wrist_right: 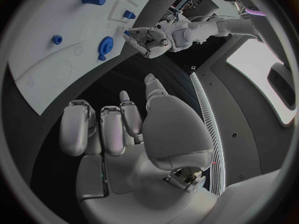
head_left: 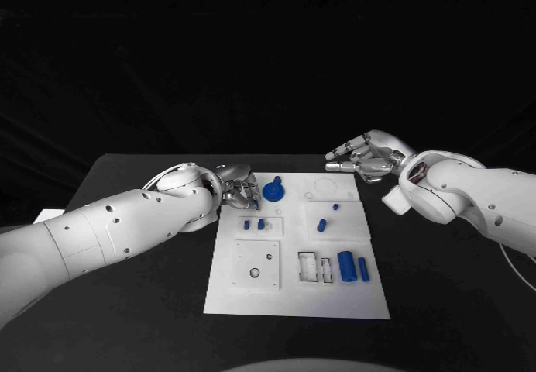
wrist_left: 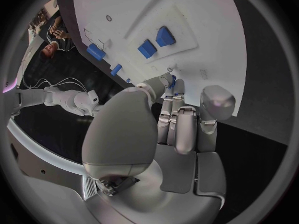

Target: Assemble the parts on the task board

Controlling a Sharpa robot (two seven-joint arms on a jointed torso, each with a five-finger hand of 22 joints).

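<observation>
The white task board (head_left: 296, 294) lies in the middle of the black table. My left hand (head_left: 237, 190) hovers at the board's far left edge, beside a blue gear (head_left: 273, 188). Its thumb and fingers pinch a small blue part (wrist_left: 173, 78). Two short blue pegs (head_left: 255, 225) stand in a recessed plate just nearer than that hand. My right hand (head_left: 363, 155) hangs beyond the board's far right corner, loosely curled and holding nothing. The right wrist view takes in the gear (wrist_right: 106, 46) and my left hand (wrist_right: 149, 40).
More blue parts sit on the board: a peg (head_left: 321, 225), a small one (head_left: 335, 207), and two larger cylinders (head_left: 354, 267) near the right edge beside rectangular slots (head_left: 307, 266). A white object (head_left: 47, 215) lies at the table's left edge.
</observation>
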